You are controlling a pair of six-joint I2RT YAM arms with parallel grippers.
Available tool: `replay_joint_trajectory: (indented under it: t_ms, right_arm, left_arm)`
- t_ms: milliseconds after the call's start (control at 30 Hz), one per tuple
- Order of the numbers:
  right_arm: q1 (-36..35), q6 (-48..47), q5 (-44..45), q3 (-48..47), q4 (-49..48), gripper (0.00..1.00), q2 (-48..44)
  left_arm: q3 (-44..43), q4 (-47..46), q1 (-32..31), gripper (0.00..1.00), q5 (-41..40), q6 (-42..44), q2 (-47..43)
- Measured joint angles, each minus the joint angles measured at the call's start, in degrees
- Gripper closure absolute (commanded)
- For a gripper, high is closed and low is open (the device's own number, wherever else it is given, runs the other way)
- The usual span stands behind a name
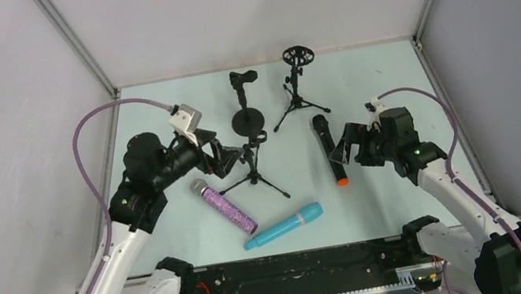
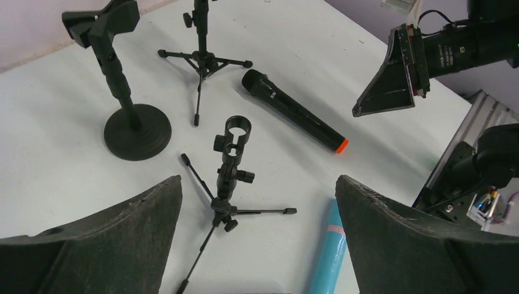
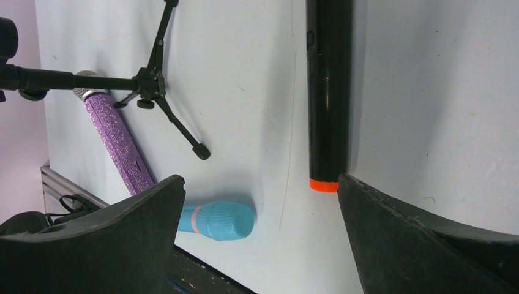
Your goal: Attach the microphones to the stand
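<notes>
Your left claw [image 1: 230, 158] is spread wide and holds nothing. It hangs high over the table [image 1: 358, 82], right beside the clip of the near tripod [image 1: 253, 168]. In its wrist view that tripod stands in the gap ahead of the fingers, ring clip at the top and legs splayed on the surface. The purple mic [image 1: 226, 207] lies flat just on the near side of this claw, with its silver head pointing up toward the claw and the tripod's legs and its body angling off toward the arm bases. Your right claw [image 1: 345, 147] is also fully spread and empty. It sits just to the right of the black mic [image 1: 327, 150], which lies flat with its orange end toward the bases and its head toward the far side. In the right wrist view the orange end lies close by one fingertip, but you cannot tell whether they touch. The turquoise mic [image 1: 284, 226] lies flat nearer the front edge, between the two arms and clear of both claws, slanting just beyond the purple mic's tail. Farther back stand the round-base stand [image 1: 246, 113] with its clip upright and a second tripod [image 1: 298, 85] topped with a round mount. All three mics are on the table, none in a stand.
</notes>
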State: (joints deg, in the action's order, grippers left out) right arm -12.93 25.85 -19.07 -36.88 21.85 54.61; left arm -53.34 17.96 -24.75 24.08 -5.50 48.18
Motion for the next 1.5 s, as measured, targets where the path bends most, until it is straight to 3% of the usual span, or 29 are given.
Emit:
replay_joint_trajectory:
  t_ms: [233,767,1033,1167,1333,1500]
  right_arm:
    - [0.79,-0.04,-2.75,-0.13,-1.40,0.00,2.49]
    - [2.25,-0.96,-8.39,-0.35,-6.16,0.00,7.89]
    - [2.29,-0.85,-9.81,-0.35,-7.43,0.00,11.56]
    - [2.29,-0.85,-9.90,-0.35,-7.61,0.00,11.91]
    - [2.23,-0.87,-9.73,-0.35,-7.65,0.00,12.33]
    - [2.21,-0.87,-9.70,-0.35,-8.07,0.00,12.35]
  left_arm:
    - [-3.02,2.80,0.00,0.01,1.18,3.96,3.74]
    - [-9.01,5.84,-2.29,0.03,-1.36,3.50,23.78]
    - [-12.90,6.84,-5.14,0.19,-8.90,3.52,32.96]
    - [-12.94,7.08,-5.79,0.33,-10.43,3.41,33.94]
    - [-13.25,7.19,-7.32,0.43,-11.72,3.91,33.94]
    - [-13.44,7.19,-8.55,0.67,-11.78,4.09,33.94]
